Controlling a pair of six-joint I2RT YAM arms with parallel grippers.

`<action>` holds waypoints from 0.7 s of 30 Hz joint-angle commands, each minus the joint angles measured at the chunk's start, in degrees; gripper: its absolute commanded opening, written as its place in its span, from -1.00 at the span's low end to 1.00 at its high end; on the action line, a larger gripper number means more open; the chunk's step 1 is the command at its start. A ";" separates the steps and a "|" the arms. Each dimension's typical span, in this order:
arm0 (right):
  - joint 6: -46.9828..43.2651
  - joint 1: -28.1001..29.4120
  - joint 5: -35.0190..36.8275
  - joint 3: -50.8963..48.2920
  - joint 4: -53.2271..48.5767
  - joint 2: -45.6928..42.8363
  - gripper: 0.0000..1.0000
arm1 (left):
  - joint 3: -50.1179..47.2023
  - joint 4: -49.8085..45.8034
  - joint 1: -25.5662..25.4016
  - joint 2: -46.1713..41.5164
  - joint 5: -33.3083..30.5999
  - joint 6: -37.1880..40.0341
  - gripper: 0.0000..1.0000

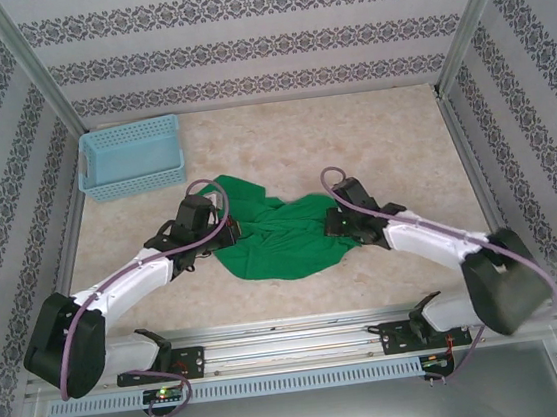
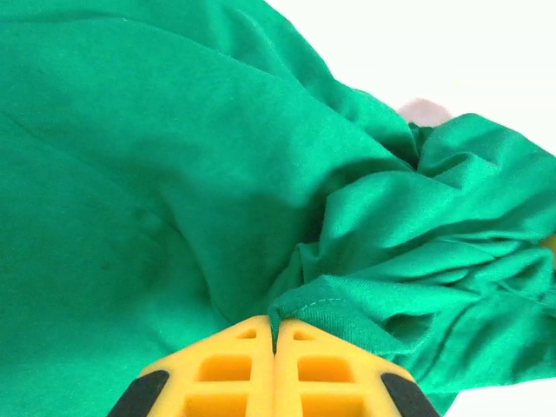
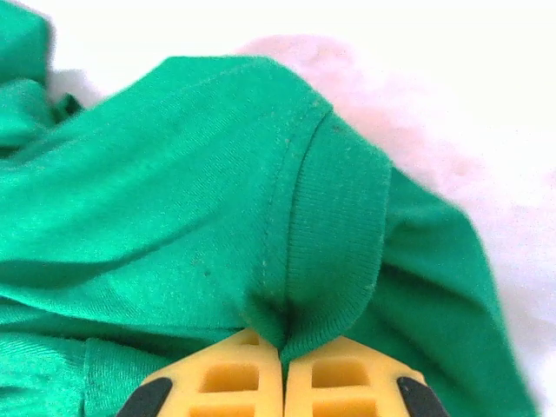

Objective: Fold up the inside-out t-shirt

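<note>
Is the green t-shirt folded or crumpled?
Crumpled: the t-shirt lies in a wrinkled heap, pinched by the left hand and right hand.

**The count, kind by kind**

1 desk carries 1 green t-shirt near its middle and 1 light blue basket at its far left corner. There are 2 arms, the left arm and the right arm. There are 2 hands, the left hand and the right hand.

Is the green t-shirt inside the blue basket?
No, the green t-shirt lies crumpled on the table, apart from the light blue basket at the far left corner.
</note>
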 commanded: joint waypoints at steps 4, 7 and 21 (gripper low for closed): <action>-1.45 -0.04 4.95 -3.40 -5.61 -10.06 -1.00 | 4.55 -6.64 1.38 4.76 -8.58 -0.44 -1.00; -1.39 1.48 4.26 -2.95 -5.30 -10.66 -1.00 | 11.03 -16.31 1.16 12.07 -11.60 2.03 -0.94; -0.88 8.22 4.49 5.13 -6.67 -9.77 -1.00 | 15.86 -21.52 -19.77 4.39 -28.14 15.85 0.15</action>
